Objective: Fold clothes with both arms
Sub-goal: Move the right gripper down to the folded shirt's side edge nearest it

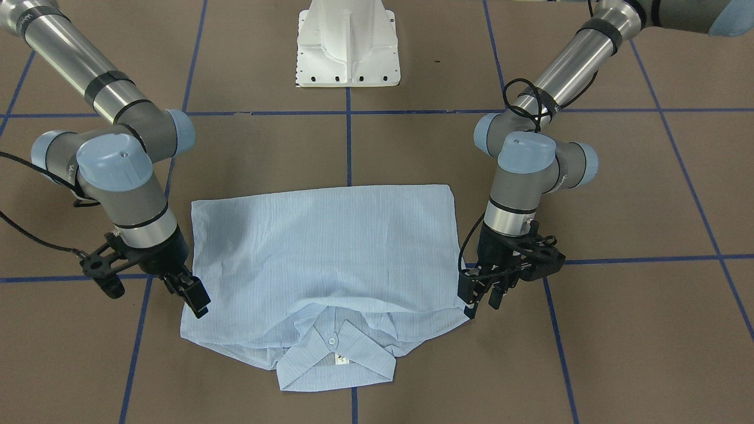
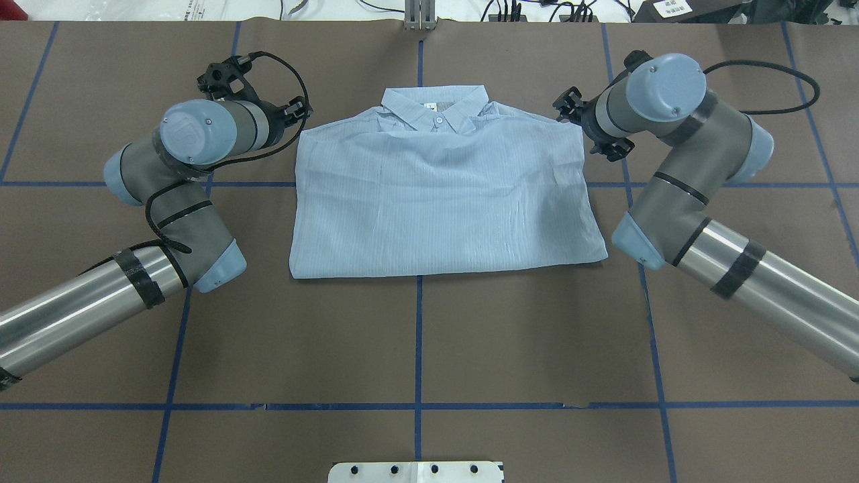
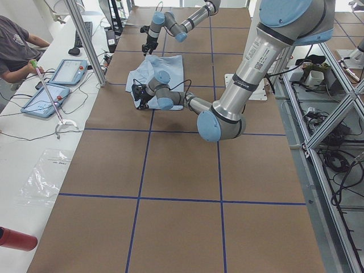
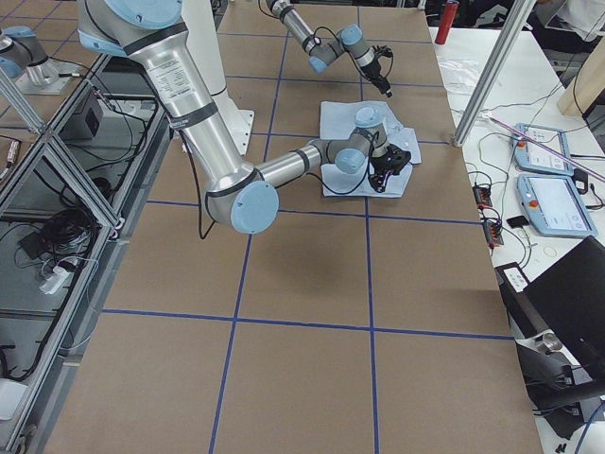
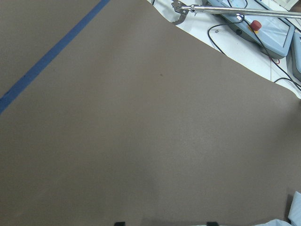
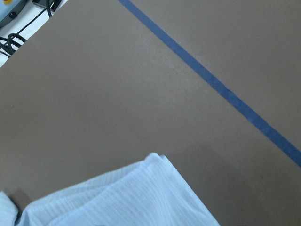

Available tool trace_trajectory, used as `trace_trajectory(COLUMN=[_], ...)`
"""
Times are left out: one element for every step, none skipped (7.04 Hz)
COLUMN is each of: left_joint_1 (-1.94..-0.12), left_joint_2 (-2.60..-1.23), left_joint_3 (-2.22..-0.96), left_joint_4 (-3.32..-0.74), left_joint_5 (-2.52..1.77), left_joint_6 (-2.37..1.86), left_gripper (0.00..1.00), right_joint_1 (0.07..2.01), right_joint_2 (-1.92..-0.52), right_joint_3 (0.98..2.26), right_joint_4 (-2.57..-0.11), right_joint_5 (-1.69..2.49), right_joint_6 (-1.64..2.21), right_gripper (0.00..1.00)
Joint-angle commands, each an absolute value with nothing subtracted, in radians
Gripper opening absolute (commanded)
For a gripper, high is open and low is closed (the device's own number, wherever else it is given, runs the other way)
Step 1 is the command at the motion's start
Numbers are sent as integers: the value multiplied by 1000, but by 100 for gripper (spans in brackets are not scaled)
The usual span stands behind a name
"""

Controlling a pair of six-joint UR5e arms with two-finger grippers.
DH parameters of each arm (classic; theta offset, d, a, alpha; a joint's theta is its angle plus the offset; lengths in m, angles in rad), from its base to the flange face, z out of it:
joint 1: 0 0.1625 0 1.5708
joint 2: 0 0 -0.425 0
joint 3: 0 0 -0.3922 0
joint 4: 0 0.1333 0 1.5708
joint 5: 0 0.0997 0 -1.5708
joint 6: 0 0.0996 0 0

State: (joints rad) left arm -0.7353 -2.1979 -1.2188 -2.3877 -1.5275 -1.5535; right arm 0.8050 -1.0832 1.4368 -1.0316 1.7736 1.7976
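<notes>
Hovering at the collar-end corners of the folded shirt [image 1: 324, 247], 1 gripper per side. Left gripper [image 1: 482, 299]: jaws parted, gripping nothing, only bare table [image 1: 589, 353] between the fingertips [image 1: 469, 297], shirt edge just outside them. Right gripper [image 1: 191, 297]: down by the opposite corner, cloth just beside the jaws; parted wide, not pinching fabric. Between the 2 sets of jaws, lying flat: shirt body, collar [image 1: 339, 366], 1 white button [image 1: 331, 340] facing up.

The left arm [image 1: 526, 176] and right arm [image 1: 121, 179] are bent with wrists turned down, the left gripper [image 1: 483, 293] low with fingers apart, the right gripper [image 1: 189, 292] equally low, its fingers wide apart.
</notes>
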Motion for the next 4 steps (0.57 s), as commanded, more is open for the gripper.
trace_trajectory(left_joint_1=[-738,-738,-738,-739], left_joint_2=[-2194,-2191,-2191,-2189], left_joint_3=[-1223,-1223,-1223,-1224], left_joint_4=[-2405,-2408,-2410,-2410], left_joint_5=[-1528,-1528,-1528,-1528], left_joint_6=[-1546,-1546,-1546,-1543], left_gripper=[68,68,68,68], right_joint_1=[718,691,660,628], right_joint_2=[-1228,-1292,-1360,-1405], right_joint_3=[1609,1667,1737,1774], right_joint_4=[-1017,-1014,-1014,-1014], right_joint_5=[1767,1764,1766,1763], right_joint_6=[1929,1933,1933,1933], right_gripper=[100,100,100,100])
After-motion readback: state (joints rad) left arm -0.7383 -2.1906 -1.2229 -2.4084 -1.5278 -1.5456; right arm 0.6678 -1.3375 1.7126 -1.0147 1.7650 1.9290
